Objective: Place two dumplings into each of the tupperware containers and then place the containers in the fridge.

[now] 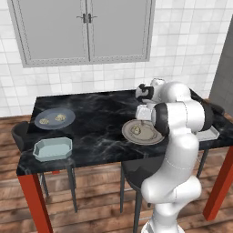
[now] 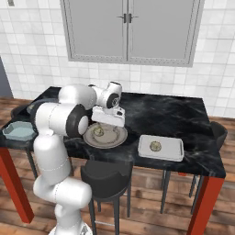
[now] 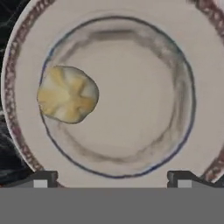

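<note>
My gripper (image 3: 113, 179) is open and hangs just above the round beige plate (image 1: 152, 138), which holds one dumpling (image 3: 68, 94). That dumpling lies left of the spot between my fingertips (image 3: 41, 178), untouched. The hand (image 2: 108, 116) points down over the same plate (image 2: 117, 137). One tupperware container (image 2: 172, 153) to the plate's right holds a dumpling (image 2: 155, 146). A second container (image 1: 52, 149) sits with nothing in it at the table's front left corner. Two more dumplings (image 1: 44, 121) (image 1: 60, 118) lie on the blue-grey plate (image 1: 54, 125). The fridge (image 1: 225, 73) stands at the far right.
The black marble table (image 1: 100, 113) has red legs, and dark stools (image 2: 106, 180) are tucked under its front edge. A grey two-door wall cupboard (image 1: 84, 29) hangs on the tiled wall behind. My own arm hides part of the right-hand container in the left base view.
</note>
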{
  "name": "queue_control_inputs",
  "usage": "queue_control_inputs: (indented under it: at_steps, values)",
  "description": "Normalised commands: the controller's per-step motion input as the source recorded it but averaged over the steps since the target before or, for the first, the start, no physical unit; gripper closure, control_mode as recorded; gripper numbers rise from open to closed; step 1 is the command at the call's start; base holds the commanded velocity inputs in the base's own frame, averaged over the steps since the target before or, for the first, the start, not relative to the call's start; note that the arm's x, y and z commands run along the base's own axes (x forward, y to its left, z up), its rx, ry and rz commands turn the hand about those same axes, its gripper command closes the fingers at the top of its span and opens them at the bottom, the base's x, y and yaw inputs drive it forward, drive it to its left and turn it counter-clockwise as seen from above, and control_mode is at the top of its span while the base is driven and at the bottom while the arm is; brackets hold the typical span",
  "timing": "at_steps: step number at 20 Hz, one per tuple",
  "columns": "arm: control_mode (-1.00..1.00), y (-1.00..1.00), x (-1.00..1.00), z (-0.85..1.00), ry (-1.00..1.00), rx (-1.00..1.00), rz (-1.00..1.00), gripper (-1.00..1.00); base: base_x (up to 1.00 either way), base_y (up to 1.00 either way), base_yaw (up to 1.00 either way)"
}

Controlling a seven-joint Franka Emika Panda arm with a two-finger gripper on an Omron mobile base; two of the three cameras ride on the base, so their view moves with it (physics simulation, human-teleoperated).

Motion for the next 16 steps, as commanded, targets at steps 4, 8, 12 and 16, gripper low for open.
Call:
queue_control_inputs:
  at_steps: [4,8,12,16]
  values:
    - [-1.00,0.85,0.29,-0.02,0.03,0.00,0.12,-1.00,0.00,0.00,0.00]
    - [-1.00,0.16,0.29,-0.15,-0.07,0.00,0.00,-1.00,0.00,0.00,0.00]
    - [-1.00,0.03,0.49,-0.58,-0.17,0.00,0.00,-1.00,0.00,0.00,0.00]
    - [-1.00,0.00,0.27,-0.44,-0.11,0.01,0.00,-1.00,0.00,0.00,0.00]
